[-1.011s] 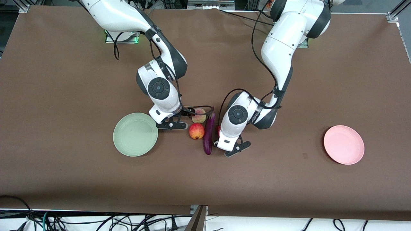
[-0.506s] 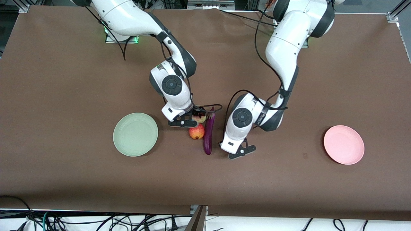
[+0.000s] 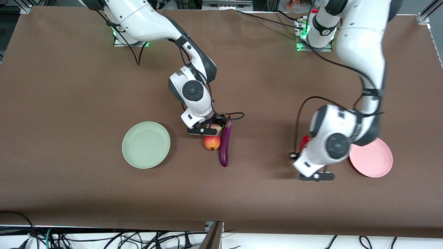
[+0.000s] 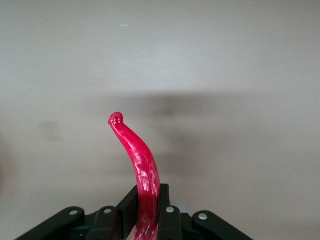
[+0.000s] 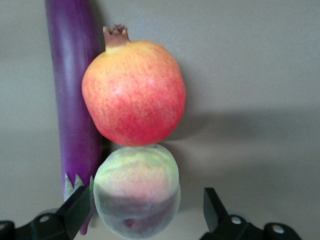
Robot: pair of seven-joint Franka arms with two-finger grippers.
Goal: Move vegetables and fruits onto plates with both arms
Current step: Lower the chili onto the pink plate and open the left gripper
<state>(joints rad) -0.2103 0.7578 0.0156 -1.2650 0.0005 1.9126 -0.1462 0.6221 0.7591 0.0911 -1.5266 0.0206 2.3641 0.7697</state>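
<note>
The left gripper (image 4: 145, 220) is clamped on the red chili (image 4: 140, 165), up in the air over the table just beside the pink plate (image 3: 375, 160). The right gripper (image 5: 145, 210) hangs with fingers spread around the peach (image 5: 136, 187), which touches the red-orange fruit (image 5: 134, 92) beside the eggplant (image 5: 75, 100); the green plate (image 3: 146, 145) sits near them.

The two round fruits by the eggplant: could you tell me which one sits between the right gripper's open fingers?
The pale peach; the red-orange fruit lies just past the right gripper.
</note>
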